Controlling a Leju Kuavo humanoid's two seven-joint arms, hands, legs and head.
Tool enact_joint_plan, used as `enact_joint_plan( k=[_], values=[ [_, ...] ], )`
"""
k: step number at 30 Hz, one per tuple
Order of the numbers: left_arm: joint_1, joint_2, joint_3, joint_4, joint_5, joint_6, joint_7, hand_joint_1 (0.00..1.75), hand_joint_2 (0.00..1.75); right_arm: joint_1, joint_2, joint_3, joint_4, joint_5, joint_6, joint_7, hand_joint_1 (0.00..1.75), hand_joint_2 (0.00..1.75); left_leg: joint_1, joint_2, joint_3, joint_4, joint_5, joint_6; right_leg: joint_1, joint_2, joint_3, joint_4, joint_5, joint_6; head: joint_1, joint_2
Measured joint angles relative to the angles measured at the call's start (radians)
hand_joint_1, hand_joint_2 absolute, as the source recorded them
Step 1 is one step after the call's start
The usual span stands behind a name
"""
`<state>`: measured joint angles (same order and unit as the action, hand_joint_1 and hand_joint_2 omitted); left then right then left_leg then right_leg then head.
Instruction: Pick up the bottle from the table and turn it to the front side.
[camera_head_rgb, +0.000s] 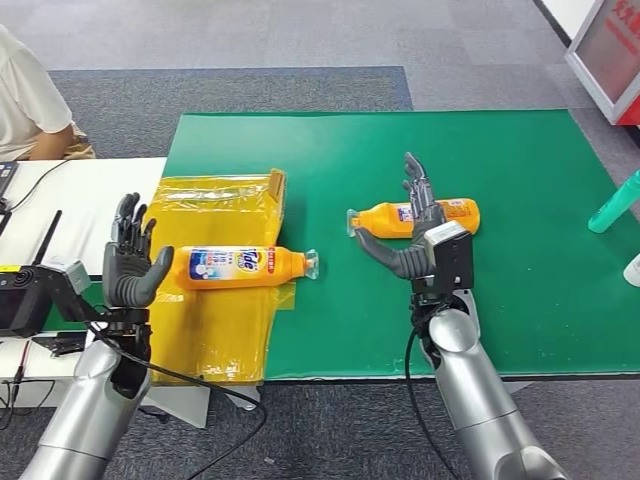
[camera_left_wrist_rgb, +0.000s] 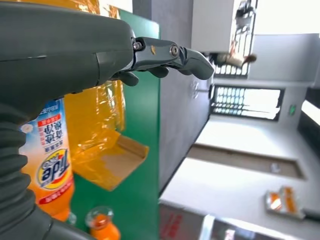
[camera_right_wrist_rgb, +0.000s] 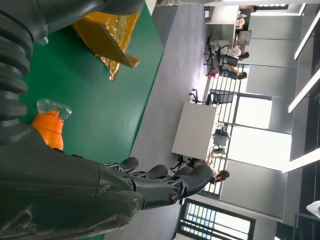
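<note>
Two orange bottles lie on their sides on the green counter (camera_head_rgb: 528, 300). The right hand (camera_head_rgb: 411, 225), fingers spread and empty, is raised well above the right bottle (camera_head_rgb: 392, 218); it is still too high to grasp. Next it must turn down and lower to the bottle before closing. The left hand (camera_head_rgb: 132, 260) is moving, spread, well above the table near the left bottle (camera_head_rgb: 241, 266) on yellow plastic wrap (camera_head_rgb: 219, 330).

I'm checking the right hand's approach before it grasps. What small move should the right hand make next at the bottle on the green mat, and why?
Probably turn down and lower to the bottle, still open. The right hand is open but well above the lying bottle, with its fingers pointing away from it, so it must come down before closing.
</note>
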<state>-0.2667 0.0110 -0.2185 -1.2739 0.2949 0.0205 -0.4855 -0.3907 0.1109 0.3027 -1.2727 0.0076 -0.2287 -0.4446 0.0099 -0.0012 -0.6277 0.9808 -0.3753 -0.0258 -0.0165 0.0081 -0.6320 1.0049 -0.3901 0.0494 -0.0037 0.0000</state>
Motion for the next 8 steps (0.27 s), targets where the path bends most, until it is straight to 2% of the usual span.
enact_joint_plan(
  k=[5, 8],
  values=[
    [0.037, -0.038, 0.004, -0.12, 0.012, 0.16, 0.007, 0.0, 0.0, 0.039, -0.004, 0.008, -0.047, -0.003, -0.03, -0.001, 0.0, 1.75, 0.0, 0.0, 0.0, 0.0, 0.0, 0.0, 0.0, 0.0, 0.0, 0.0, 0.0, 0.0, 0.0, 0.0],
    [0.04, -0.046, -0.002, -0.164, 0.008, 0.202, -0.003, 0.0, 0.0, 0.056, -0.007, 0.009, -0.071, -0.001, -0.04, -0.001, 0.0, 1.75, 0.0, 0.0, 0.0, 0.0, 0.0, 0.0, 0.0, 0.0, 0.0, 0.0, 0.0, 0.0, 0.0, 0.0]
  ],
)
